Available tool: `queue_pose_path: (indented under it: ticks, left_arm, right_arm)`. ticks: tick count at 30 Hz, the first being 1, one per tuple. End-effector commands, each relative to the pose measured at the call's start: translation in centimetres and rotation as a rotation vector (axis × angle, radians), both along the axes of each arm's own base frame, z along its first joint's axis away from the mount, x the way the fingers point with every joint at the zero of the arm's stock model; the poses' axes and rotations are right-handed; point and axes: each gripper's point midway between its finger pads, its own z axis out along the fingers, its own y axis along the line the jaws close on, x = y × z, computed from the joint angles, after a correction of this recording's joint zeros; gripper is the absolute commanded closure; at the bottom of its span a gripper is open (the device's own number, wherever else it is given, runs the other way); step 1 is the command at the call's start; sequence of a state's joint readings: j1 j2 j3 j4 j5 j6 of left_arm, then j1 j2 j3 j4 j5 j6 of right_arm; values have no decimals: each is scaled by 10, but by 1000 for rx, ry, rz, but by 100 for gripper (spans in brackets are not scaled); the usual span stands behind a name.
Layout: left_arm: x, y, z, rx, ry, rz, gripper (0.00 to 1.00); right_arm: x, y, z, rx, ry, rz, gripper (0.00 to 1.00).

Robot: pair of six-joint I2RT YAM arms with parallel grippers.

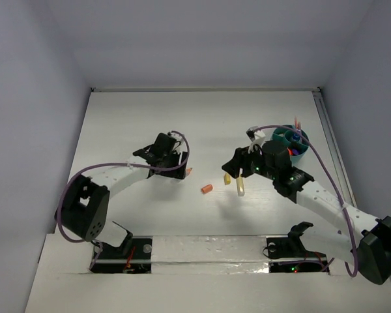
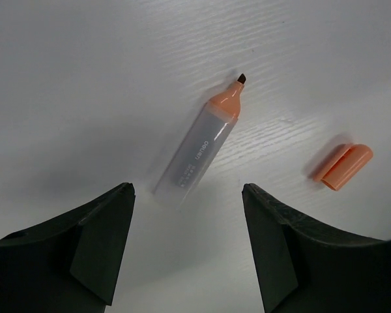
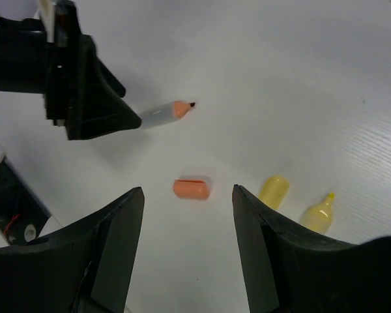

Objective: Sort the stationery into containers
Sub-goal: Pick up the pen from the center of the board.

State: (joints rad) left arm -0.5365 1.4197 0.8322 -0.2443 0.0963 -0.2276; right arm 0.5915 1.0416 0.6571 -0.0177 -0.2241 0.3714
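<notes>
An uncapped orange highlighter [image 2: 199, 147] with a grey body lies on the white table. Its rear end reaches just between the tips of my left gripper [image 2: 188, 192], which stands open without touching it. The highlighter's orange cap [image 2: 344, 167] lies apart to the right. My right gripper [image 3: 188, 193] hovers open over that orange cap [image 3: 191, 188], with a yellow cap [image 3: 274, 191] and a yellow marker [image 3: 318, 214] beside its right finger. The teal organiser [image 1: 290, 142] stands at the far right with pens in it. In the top view the left gripper [image 1: 179, 168] and right gripper [image 1: 233, 163] face each other.
The left gripper [image 3: 85, 85] shows as a dark block at the top left of the right wrist view, close to the highlighter [image 3: 163, 114]. A rail [image 1: 329, 130] runs along the table's right edge. Walls close in the back and sides.
</notes>
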Motion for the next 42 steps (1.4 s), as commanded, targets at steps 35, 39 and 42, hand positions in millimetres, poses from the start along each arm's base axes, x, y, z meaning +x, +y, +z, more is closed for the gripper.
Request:
queue_pose_path:
  ticks: [35,39,42]
  left_arm:
    - [-20,5,-61,195,177,-13,53]
    - [-23,4,-67,194,202,-23,64]
    - [-22,2,-66,188,198,-30,80]
  right_arm:
    - [-42,71,-48,-67,131,160,43]
    - [-37,66,-68,-105,165,87,43]
    - [-36,64,-85,-130,201,58,41]
